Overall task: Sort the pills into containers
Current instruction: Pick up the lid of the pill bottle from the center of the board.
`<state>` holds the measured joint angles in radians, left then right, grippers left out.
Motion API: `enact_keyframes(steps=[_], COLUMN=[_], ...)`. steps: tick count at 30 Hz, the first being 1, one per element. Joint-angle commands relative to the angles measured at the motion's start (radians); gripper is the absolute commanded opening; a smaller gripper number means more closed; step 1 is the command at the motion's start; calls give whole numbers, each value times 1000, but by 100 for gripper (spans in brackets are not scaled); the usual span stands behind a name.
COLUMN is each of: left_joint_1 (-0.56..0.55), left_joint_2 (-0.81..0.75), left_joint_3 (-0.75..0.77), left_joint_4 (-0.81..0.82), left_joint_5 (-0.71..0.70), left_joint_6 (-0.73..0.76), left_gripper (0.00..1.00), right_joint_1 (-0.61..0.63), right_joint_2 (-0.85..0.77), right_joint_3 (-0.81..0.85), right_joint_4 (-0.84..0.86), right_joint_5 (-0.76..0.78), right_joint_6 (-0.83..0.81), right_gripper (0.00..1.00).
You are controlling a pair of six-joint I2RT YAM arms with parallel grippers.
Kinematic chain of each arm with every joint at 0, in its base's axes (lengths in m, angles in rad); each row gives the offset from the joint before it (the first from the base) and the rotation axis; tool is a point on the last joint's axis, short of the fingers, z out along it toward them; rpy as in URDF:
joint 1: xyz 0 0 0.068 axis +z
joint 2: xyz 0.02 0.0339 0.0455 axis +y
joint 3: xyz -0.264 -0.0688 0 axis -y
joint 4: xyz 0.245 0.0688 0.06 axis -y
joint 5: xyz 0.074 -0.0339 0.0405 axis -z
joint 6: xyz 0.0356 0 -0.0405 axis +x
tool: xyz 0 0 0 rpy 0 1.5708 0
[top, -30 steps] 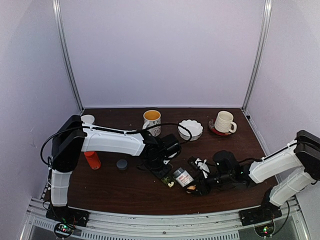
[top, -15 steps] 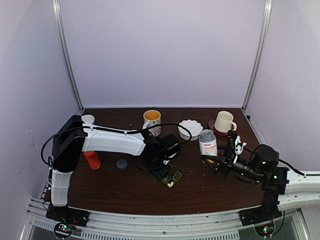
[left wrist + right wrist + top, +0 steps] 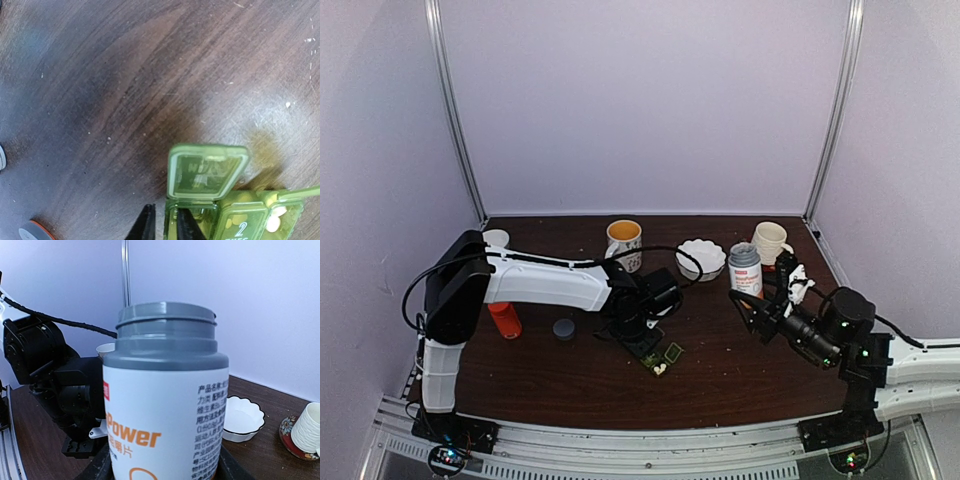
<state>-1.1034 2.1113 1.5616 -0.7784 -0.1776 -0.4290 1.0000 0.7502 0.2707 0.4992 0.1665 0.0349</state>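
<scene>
The dark-green pill box [image 3: 663, 357] lies on the table in front of centre. In the left wrist view it [image 3: 235, 215] has two lids [image 3: 207, 172] flipped open, and pale pills [image 3: 276, 219] lie in a compartment at the right. My left gripper [image 3: 642, 330] [image 3: 165, 227] is opening at the box's end wall. My right gripper [image 3: 757, 303] [image 3: 162, 476] is shut on a white pill bottle [image 3: 745, 269] [image 3: 165, 405] with a grey uncapped neck. It holds the bottle upright in the air at the right.
A yellow-lined mug [image 3: 624, 241], a white bowl [image 3: 701, 258] and a cream mug on a saucer [image 3: 769, 241] stand along the back. A red bottle [image 3: 504, 320], a grey cap [image 3: 563, 328] and a white cup [image 3: 496, 238] are at the left.
My right arm has lifted the bottle from low beside the pill box, swung it right and back, and turned it upright. The left arm and the pill box have not moved.
</scene>
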Motion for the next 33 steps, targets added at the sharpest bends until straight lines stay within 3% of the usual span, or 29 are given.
enact_keyframes(steps=[1,3,5,14,20,25,28,33], left_joint_1=[-6,-5,-5,-6,3,76,144,258], left_joint_2=[-3,-15,-28,-122,-289,-435,-490,-520], left_joint_3=[12,3,-3,-35,-119,-288,-387,-496], left_joint_4=[8,15,22,6,-25,-17,1,92], left_joint_5=[-12,-11,-10,-54,-143,-176,-164,-90], left_joint_6=[-11,-20,-23,-57,-94,-133,-144,-109], left_gripper=[21,25,30,43,54,76,97,98], right_joint_1=[2,0,1,0,0,0,1,0], right_joint_2=[-6,22,13,-15,-2,29,43,57], right_joint_3=[50,-8,35,48,71,73,76,93], right_joint_4=[28,151,41,23,-7,9,21,16], right_joint_5=[24,59,22,44,15,6,-5,-21], right_joint_6=[-21,-45,-62,-93,-84,-77,-75,-78], right_gripper=[0,0,0,0,0,0,0,0])
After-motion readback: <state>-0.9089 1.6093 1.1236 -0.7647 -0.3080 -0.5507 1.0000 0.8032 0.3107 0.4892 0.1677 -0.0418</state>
